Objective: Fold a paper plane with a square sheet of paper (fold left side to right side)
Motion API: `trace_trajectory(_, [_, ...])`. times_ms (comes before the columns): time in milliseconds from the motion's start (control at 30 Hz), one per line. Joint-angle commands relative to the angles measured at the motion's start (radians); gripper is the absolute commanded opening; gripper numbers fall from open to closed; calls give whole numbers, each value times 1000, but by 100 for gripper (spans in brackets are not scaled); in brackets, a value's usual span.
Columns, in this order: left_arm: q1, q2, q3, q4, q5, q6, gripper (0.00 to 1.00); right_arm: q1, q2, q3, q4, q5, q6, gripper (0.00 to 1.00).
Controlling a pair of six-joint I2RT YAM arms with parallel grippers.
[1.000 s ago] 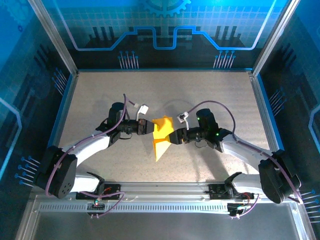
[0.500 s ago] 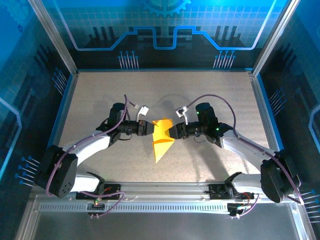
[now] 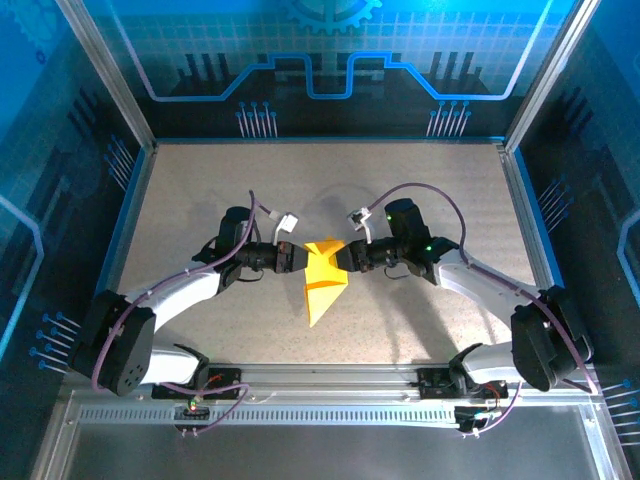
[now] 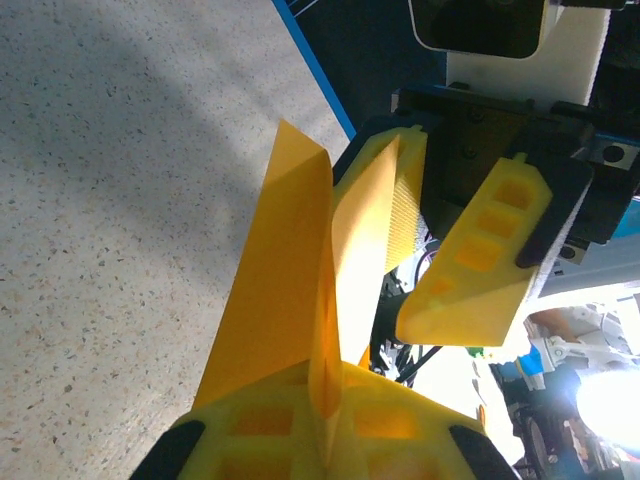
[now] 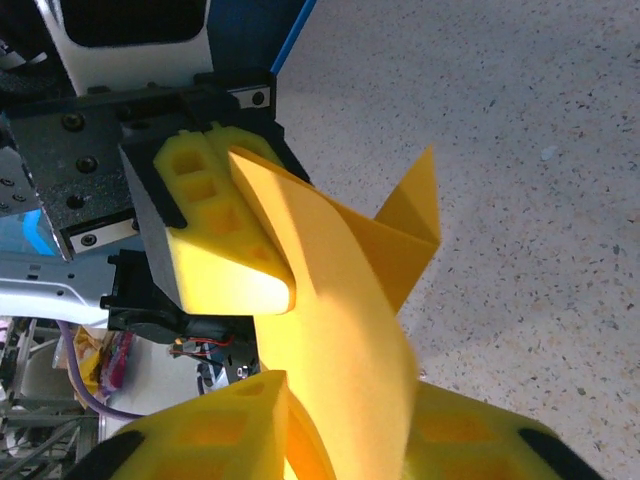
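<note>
Clamping the paper (image 3: 322, 278), left gripper (image 3: 299, 257) faces parted right gripper (image 3: 341, 259).

folded paper (image 4: 282, 290) edge hidden, left tool (image 4: 325, 415) cropped

Blue-tinted overhead light, soft shadows on the table (image 3: 200, 190), corner glare, perhaps blurred near paper (image 5: 340, 360).

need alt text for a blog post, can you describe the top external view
Two robot arms reach inward over a speckled grey table and meet at a folded yellow-orange sheet of paper. The left gripper pinches its upper left edge, the right gripper meets its upper right, and its narrow tip points toward the table's near edge.
</note>
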State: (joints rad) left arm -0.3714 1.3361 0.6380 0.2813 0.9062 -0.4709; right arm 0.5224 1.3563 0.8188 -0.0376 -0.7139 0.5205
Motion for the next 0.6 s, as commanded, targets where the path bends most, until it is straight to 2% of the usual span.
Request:
trace_trajectory(0, [-4,16,-15,-27,9,35,0,-15,11,28,-25,5,-10,22])
trace_trajectory(200, [-8,47,-16,-25,1,38,1,-19,25,23,-27,10,-9,8])
trace_trajectory(400, [-15,108,-25,12,-35,31,20,-19,92,-4,1,32,1,4])
trace_trajectory(500, [-17,150,-26,13,-81,29,34,-18,150,-20,33,35,18,3])
trace_trajectory(567, [-16,182,-9,-34,-127,44,38,-20,193,-29,49,31,43,4])
